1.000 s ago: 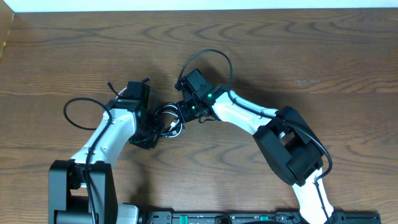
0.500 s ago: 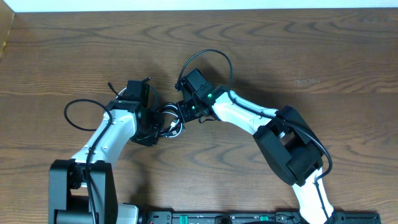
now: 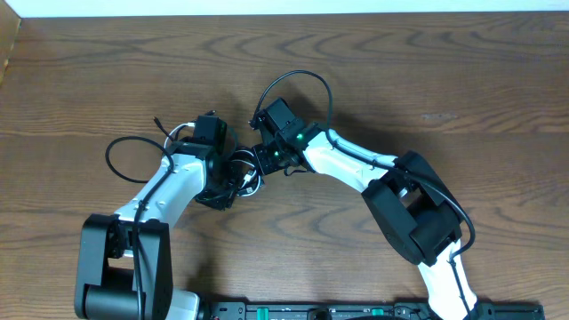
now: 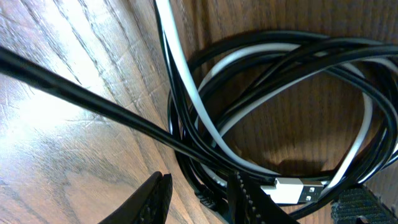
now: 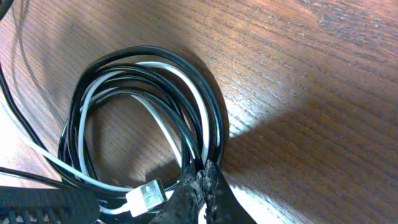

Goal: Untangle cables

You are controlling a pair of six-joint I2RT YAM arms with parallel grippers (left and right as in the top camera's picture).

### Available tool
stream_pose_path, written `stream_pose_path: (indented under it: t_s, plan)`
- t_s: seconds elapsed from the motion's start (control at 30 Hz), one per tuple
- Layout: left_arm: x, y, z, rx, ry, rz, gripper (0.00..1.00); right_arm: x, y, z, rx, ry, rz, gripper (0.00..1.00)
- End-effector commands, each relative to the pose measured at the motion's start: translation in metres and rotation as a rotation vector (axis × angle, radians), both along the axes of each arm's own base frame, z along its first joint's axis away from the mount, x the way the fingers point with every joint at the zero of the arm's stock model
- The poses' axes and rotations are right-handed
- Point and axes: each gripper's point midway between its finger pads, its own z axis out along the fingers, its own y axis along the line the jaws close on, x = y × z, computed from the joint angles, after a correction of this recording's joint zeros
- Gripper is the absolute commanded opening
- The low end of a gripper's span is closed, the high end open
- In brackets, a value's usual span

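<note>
The cables (image 3: 242, 174) lie as one small coil of black and white cords on the wooden table, between my two grippers. In the left wrist view the coil (image 4: 280, 68) fills the right part of the frame, and a white USB plug (image 4: 292, 190) lies at its lower edge. My left gripper (image 4: 199, 200) is open at the coil's left rim, with black strands and bare wood between its fingers. My right gripper (image 5: 202, 177) is shut on the coil (image 5: 143, 93) at its lower right rim, where black cords run into the tips. The white plug (image 5: 144, 198) lies just left of them.
A thick black arm wire (image 3: 124, 156) loops out to the left of the left arm, and another (image 3: 302, 84) arches above the right wrist. The wooden table (image 3: 444, 80) stretches far to the right and back. A straight black cord (image 4: 93, 102) crosses the left wrist view diagonally.
My left arm has shifted to the right and a little up, closer to the coil, and its wire loop followed. The right arm and the coil have stayed put.
</note>
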Motion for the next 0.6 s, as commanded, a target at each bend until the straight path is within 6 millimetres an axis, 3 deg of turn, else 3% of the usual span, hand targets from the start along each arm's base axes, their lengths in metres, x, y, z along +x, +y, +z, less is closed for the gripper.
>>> stream_pose_path:
  t_s: [0.0, 0.23, 0.4, 0.57]
  plan:
    - [-0.0030, 0.0070, -0.0053, 0.043, 0.016, 0.017, 0.35, -0.0015, -0.0008, -0.0064, -0.019, -0.006, 0.011, 0.02]
    - [-0.0055, 0.0099, -0.0078, 0.073, 0.019, 0.010, 0.34, -0.0015, -0.0008, -0.0064, -0.019, -0.006, 0.011, 0.03]
    - [-0.0099, 0.0068, -0.0093, 0.075, 0.029, -0.011, 0.10, -0.0015, -0.0009, -0.0064, -0.019, -0.006, 0.011, 0.03]
    - [-0.0107, 0.0070, -0.0093, 0.081, 0.018, -0.122, 0.08, 0.0001, -0.0023, -0.0071, -0.028, -0.014, 0.005, 0.03]
